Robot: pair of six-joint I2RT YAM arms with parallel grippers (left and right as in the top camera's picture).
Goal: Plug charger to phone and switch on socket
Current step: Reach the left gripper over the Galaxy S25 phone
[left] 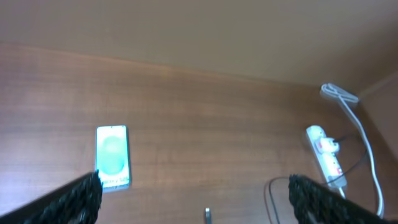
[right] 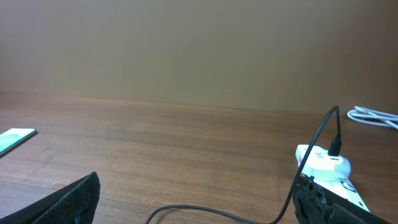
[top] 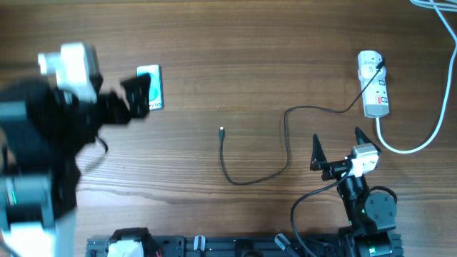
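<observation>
The phone (top: 152, 86) lies flat at the far left of the table, its turquoise screen up; it also shows in the left wrist view (left: 112, 156) and at the edge of the right wrist view (right: 13, 139). The black charger cable (top: 288, 139) loops from the white socket (top: 373, 93) to its free plug tip (top: 222, 131) mid-table; the tip shows in the left wrist view (left: 208, 214). My left gripper (top: 136, 100) is open and empty, raised beside the phone. My right gripper (top: 335, 146) is open and empty, near the cable's loop.
The socket's thick white cord (top: 428, 135) curves along the right edge of the table and off the top right. The socket also shows in the left wrist view (left: 326, 155) and the right wrist view (right: 323, 163). A black rail (top: 214, 246) runs along the front edge.
</observation>
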